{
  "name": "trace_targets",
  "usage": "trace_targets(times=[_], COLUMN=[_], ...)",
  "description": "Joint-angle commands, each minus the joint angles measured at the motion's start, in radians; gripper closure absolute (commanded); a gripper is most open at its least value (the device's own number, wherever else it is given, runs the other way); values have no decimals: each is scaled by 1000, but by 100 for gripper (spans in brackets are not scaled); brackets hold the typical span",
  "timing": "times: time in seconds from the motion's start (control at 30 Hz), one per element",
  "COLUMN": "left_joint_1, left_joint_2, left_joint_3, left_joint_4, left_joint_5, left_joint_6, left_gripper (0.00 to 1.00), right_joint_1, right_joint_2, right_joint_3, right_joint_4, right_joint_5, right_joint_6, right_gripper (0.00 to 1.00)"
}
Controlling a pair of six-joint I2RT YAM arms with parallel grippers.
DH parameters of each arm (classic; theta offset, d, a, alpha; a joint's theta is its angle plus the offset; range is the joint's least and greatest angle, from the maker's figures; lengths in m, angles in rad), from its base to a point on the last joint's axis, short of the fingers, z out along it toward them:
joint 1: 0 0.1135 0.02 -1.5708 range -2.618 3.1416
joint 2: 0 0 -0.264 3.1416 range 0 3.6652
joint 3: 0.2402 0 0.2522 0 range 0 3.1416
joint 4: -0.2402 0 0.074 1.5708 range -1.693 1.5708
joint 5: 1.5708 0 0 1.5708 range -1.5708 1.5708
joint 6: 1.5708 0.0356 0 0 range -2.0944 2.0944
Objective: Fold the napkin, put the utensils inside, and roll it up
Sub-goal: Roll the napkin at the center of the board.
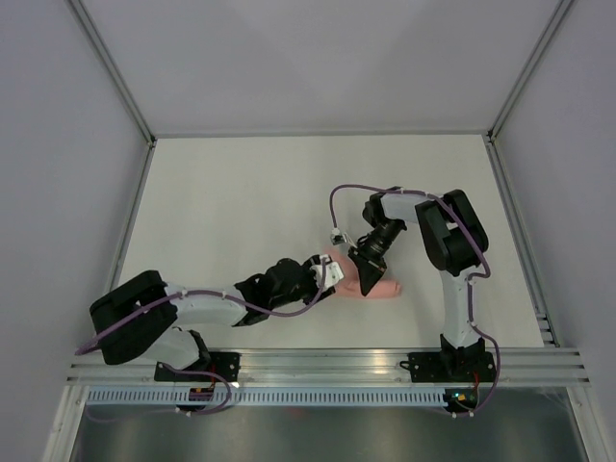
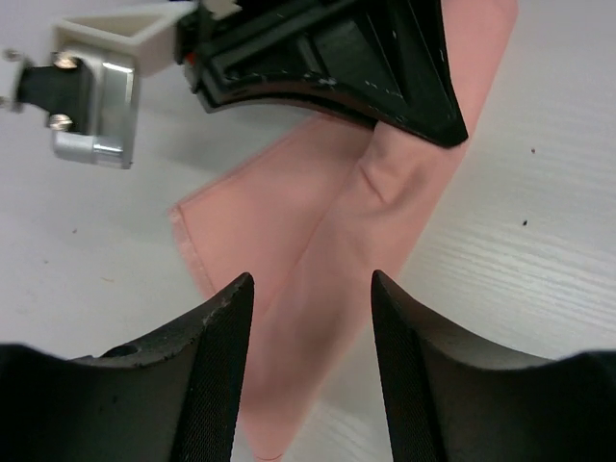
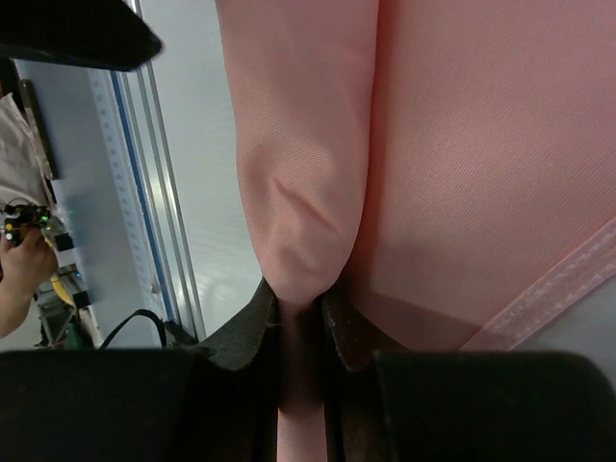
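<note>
Overhead view. The napkin (image 1: 383, 285) lies on the white table (image 1: 241, 202) near the front edge, right of centre. It is bunched into a small salmon-pink bundle and largely covered by the two tools that meet above it. The left gripper (image 1: 327, 272) reaches in from the left and the right gripper (image 1: 368, 274) comes down from behind. A purple cable (image 1: 351, 188) arcs over the right arm. An aluminium rail (image 1: 327, 361) runs along the near edge, and pale walls (image 1: 318, 58) enclose the other three sides.

Left wrist view. The left gripper (image 2: 310, 337) has its two black, matte, curved fingers (image 2: 217, 375) spread apart, with nothing clamped between them. The napkin (image 2: 318, 231) runs as a long folded strip from between them up toward the right gripper (image 2: 385, 58), which crosses the strip. A silver-and-white camera bracket (image 2: 91, 106) sits beside that tool. The table shows a faint linear grain.

Right wrist view. The right gripper (image 3: 301, 327) has its dark pads (image 3: 252, 332) pressed together on a raised pleat of the napkin (image 3: 462, 144). The cloth is thin, finely woven and slightly glossy, with a stitched hem (image 3: 549, 289) at the lower right.
</note>
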Motion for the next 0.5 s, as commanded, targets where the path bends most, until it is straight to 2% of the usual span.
trace_targets(times=[0.0, 0.13, 0.47], left_joint_1=[-51, -81, -136], left_joint_2=[76, 145, 283], left_joint_3=[60, 94, 164], left_joint_4=[32, 54, 21], left_joint_5=[-52, -37, 1], left_joint_6=[153, 199, 303], left_gripper=[42, 36, 34], right_joint_1=[-4, -10, -23], right_joint_2=[91, 107, 135], right_joint_3=[-22, -2, 34], right_joint_4=[146, 133, 124], right_joint_5=[226, 227, 218], right_joint_6=[-61, -50, -32], right_gripper=[99, 100, 100])
